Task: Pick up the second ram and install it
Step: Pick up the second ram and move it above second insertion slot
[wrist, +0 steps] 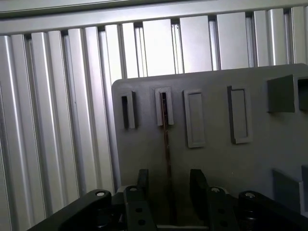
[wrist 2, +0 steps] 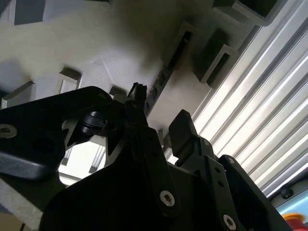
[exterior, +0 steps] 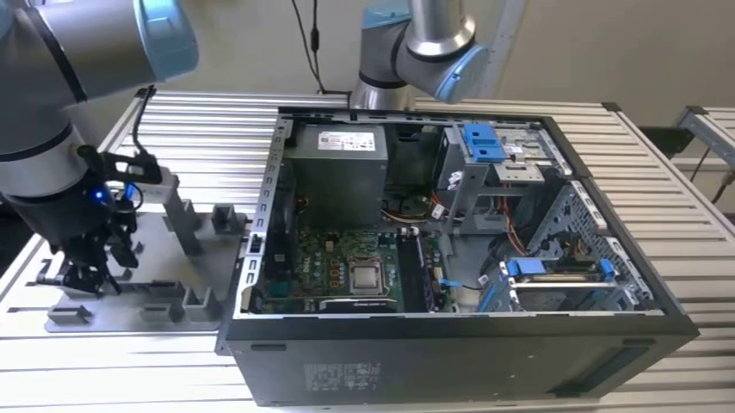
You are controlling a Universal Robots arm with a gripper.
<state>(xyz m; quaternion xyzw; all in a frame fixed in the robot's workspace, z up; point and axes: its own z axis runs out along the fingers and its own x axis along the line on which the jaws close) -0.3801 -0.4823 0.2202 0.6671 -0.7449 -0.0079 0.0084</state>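
The gripper [wrist: 170, 185] stands open, straddling the second ram [wrist: 165, 139] (on edge in a grey holder [wrist: 216, 163]).

Slatted table [exterior: 195, 120] bears grey holder plate [exterior: 129, 320] and computer case [exterior: 460, 361].

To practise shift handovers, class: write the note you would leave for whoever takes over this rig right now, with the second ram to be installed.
End effector: open, one finger on each side of the second ram, not gripping it.
Second ram: on edge in a slot of the grey holder plate, at the exterior view's left of the computer case.
Done: alignment at the ram.
Left: pick-up and install.
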